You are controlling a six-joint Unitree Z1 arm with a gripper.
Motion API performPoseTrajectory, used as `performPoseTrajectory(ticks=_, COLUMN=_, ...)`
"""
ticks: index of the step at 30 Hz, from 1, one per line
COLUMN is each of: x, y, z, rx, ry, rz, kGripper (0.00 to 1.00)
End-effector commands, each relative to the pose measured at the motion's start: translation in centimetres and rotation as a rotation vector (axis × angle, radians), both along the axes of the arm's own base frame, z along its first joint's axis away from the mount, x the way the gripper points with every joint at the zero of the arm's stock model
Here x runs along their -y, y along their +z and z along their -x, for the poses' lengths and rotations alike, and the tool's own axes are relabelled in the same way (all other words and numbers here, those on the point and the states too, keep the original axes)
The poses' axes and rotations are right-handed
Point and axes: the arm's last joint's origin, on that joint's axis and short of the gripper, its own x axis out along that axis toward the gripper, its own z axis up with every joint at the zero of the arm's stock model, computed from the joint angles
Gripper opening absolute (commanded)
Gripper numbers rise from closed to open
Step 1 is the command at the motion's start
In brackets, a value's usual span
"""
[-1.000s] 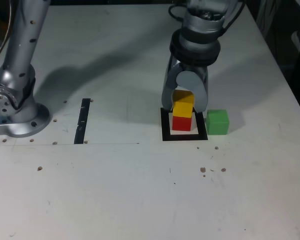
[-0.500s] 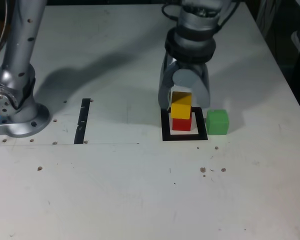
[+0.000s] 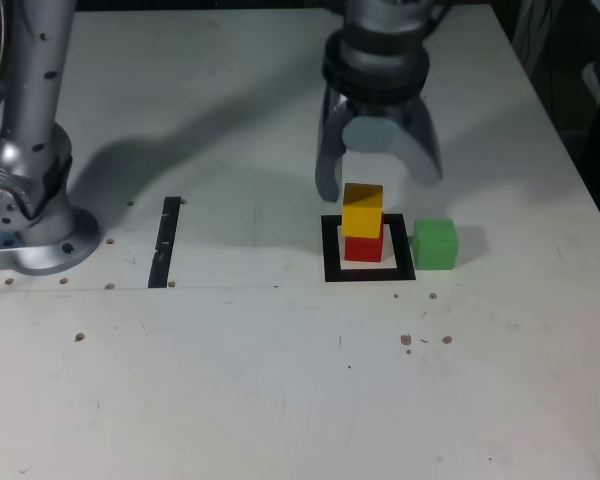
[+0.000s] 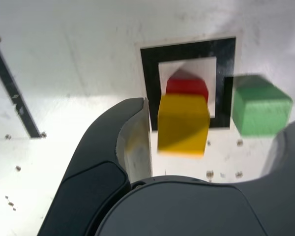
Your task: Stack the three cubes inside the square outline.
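Note:
Inside the square outline [image 3: 370,272] stands the red cube [image 3: 363,248], and the yellow cube [image 3: 363,208] rests on top of it, turned slightly. The green cube [image 3: 435,243] sits on the table just outside the outline, on the exterior view's right. My gripper [image 3: 380,178] hangs open just behind and above the stack, its fingers spread wide to either side and touching nothing. The wrist view looks down on the yellow cube [image 4: 183,123], the red cube [image 4: 187,86] beneath it, the green cube [image 4: 260,110] and the outline [image 4: 187,49], with the gripper [image 4: 211,147] open.
A narrow black strip [image 3: 166,240] lies on the white table to the exterior view's left of the outline. The arm's metal base [image 3: 30,200] stands at the far left. Small specks dot the tabletop.
The gripper has opened wide and lifted away from the yellow cube. That cube stays on the red one. The green cube has not moved.

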Motion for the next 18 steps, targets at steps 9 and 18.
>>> performPoseTrajectory(ticks=9, x=4.4, y=3.1, z=-1.6, rx=0.068, ry=-0.101, rz=-0.069, kGripper=0.99)
performPoseTrajectory(ticks=18, x=5.3, y=2.2, z=-3.9, rx=0.077, ry=-0.191, rz=-0.071, kGripper=0.99)
